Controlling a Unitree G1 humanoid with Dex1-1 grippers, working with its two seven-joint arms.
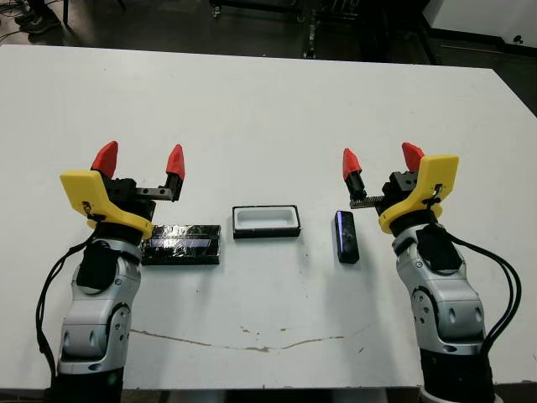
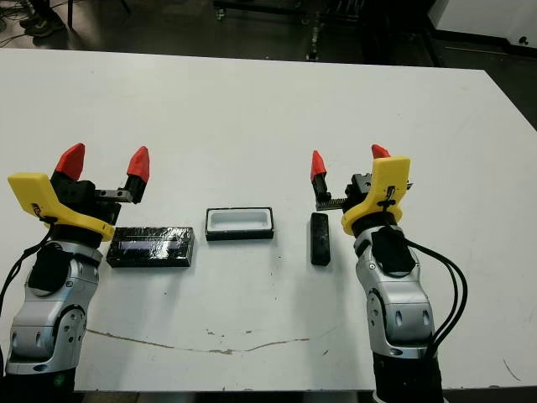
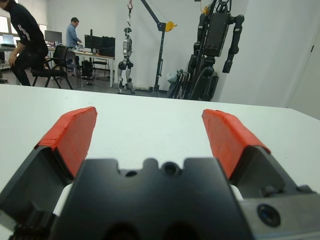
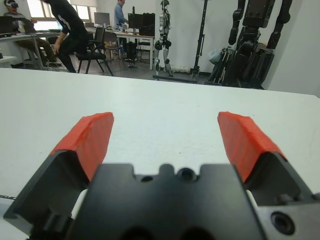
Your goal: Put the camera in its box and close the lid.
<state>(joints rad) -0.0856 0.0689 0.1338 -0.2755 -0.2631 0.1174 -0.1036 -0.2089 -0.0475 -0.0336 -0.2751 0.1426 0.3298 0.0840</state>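
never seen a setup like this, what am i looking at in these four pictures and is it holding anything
It is a humanoid robot at a white table. Two pictures come from cameras on its head, looking down; the other two come from cameras on its wrists, looking along the red-tipped fingers. On the table lie the lid on the robot's left, the open box in the middle, and the camera on its right. The left gripper and right gripper are both open and hold nothing.

White table (image 1: 252, 101), dark floor (image 1: 168, 21) beyond, white walls (image 3: 270, 50), desks with monitors (image 4: 137, 21), black office chairs (image 4: 97, 47)
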